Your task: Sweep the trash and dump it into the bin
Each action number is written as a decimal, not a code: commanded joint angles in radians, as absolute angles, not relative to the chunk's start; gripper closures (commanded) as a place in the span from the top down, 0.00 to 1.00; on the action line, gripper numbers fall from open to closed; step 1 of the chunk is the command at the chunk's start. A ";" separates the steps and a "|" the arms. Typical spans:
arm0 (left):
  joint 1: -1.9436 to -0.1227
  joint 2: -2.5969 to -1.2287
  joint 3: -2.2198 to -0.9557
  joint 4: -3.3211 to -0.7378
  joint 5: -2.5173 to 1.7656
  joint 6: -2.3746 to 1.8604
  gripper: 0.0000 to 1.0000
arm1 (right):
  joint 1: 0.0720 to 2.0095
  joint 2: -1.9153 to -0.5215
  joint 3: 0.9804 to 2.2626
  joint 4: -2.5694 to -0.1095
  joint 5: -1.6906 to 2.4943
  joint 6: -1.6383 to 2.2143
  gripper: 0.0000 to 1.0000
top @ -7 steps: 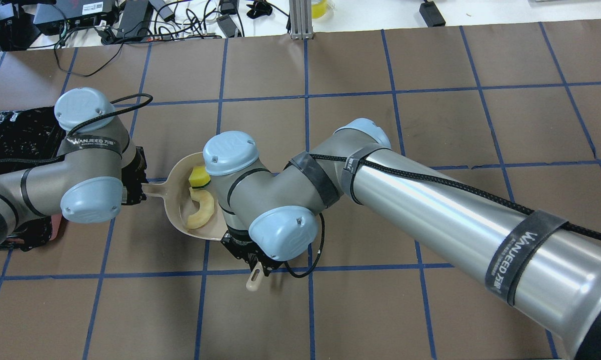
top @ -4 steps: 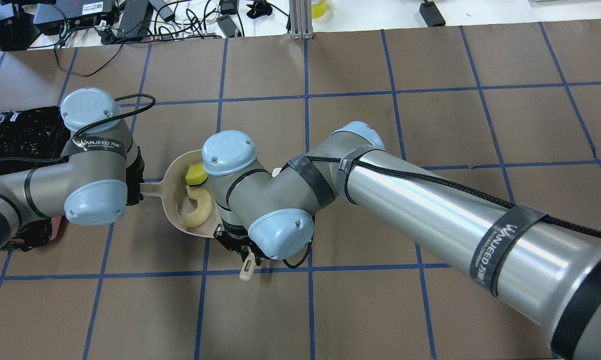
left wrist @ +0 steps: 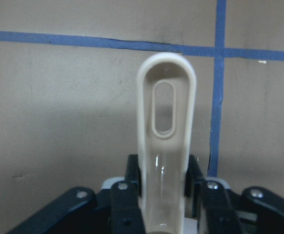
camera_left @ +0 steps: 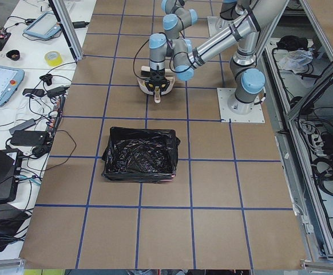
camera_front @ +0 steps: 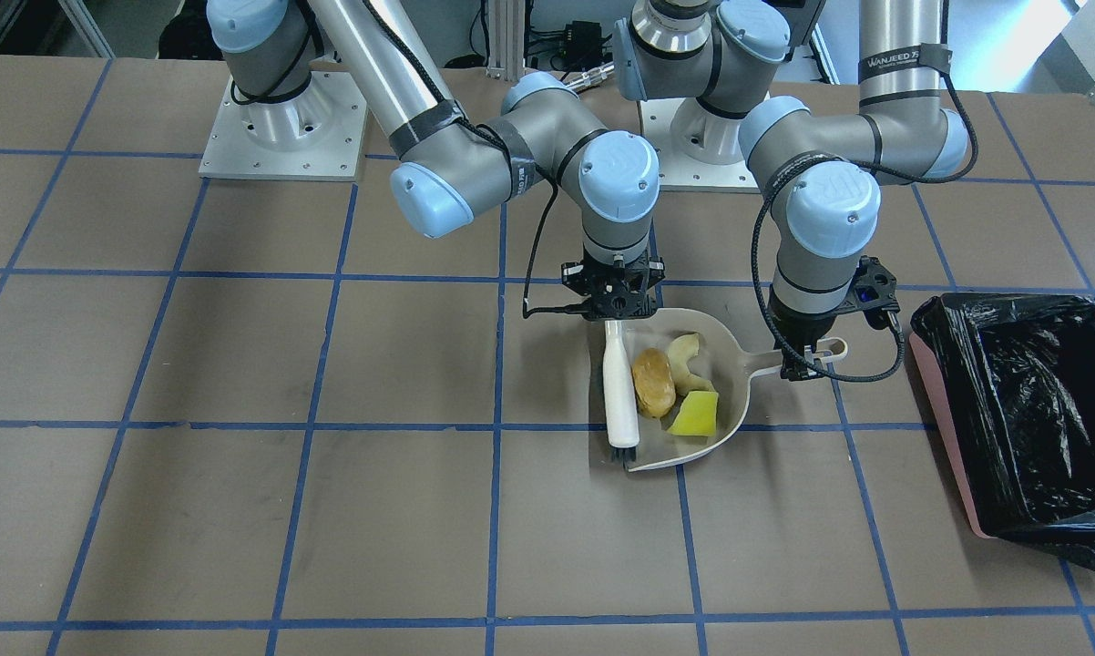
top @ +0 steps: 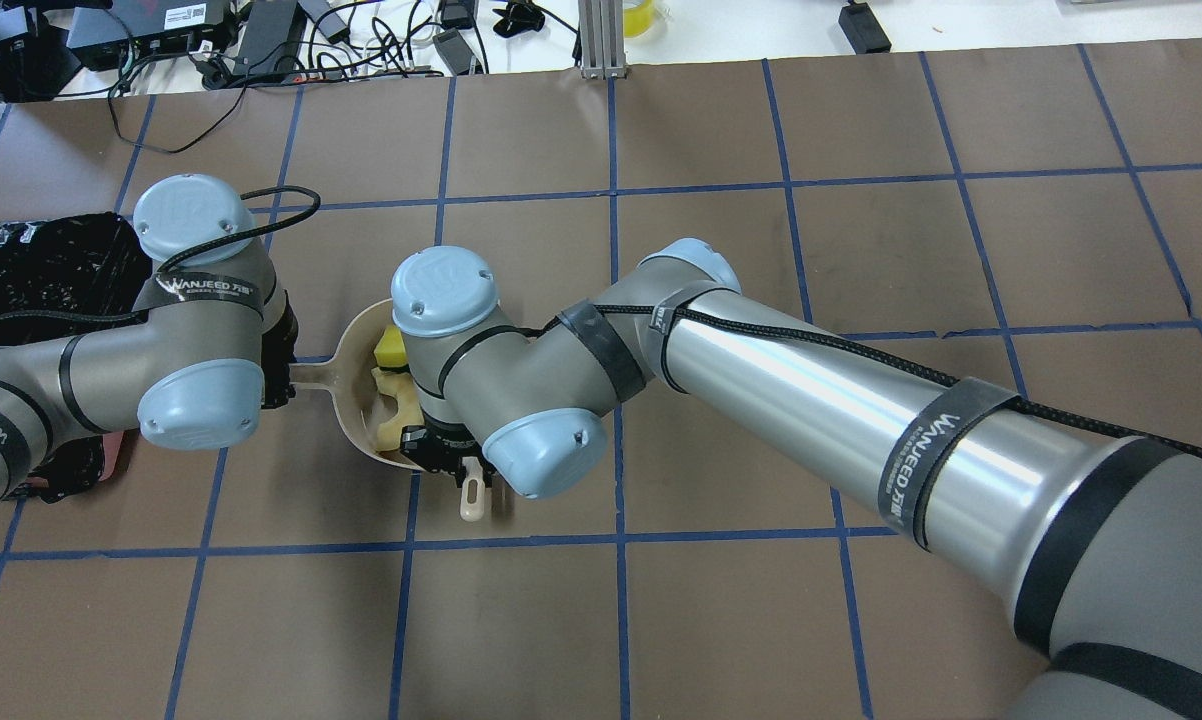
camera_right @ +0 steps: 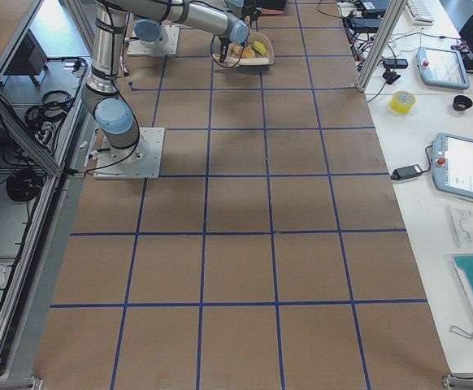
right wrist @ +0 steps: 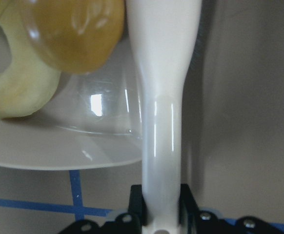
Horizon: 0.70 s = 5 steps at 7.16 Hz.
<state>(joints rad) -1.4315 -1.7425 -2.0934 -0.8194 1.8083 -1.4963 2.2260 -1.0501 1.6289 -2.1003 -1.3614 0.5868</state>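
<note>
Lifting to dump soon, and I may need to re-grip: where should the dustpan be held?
By its handle, where the left pincer is shut on it, coming from above. The handle is narrow and sticks out toward the bin; the dustpan itself is wide and holds the trash.

The left arm [top: 81, 375] and right arm [top: 811, 400] are silver tubes with darker grey joint housings. Each housing is closed by a round pale-blue cap [top: 444, 290] with small screws and an embossed logo. Black bands [top: 936, 462] lettered WANJEED in white strap a black braided cable [top: 821, 350] along each arm. Each arm stands on a square grey base plate [camera_front: 279, 137] with bolts. Farthest from the plates are the black left gripper [left wrist: 164, 195] and right gripper [camera_front: 613, 312], which have silver screws.
</note>
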 commanded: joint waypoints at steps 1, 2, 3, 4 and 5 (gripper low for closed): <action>-1.434 -1.747 -2.080 -0.819 1.806 -1.497 0.00 | 2.226 -1.013 1.579 -2.117 -1.362 0.430 0.04; -1.430 -1.750 -2.059 -0.815 1.813 -1.465 0.00 | 2.226 -1.012 1.563 -2.105 -1.365 0.434 0.04; -1.430 -1.761 -2.008 -0.834 1.803 -1.460 0.00 | 2.224 -1.015 1.566 -2.099 -1.370 0.443 0.04; -1.433 -1.758 -2.003 -0.850 1.801 -1.462 0.00 | 2.209 -1.020 1.562 -2.051 -1.368 0.500 0.04; -1.433 -1.759 -2.005 -0.851 1.801 -1.462 0.00 | 2.200 -1.043 1.559 -2.010 -1.380 0.521 0.04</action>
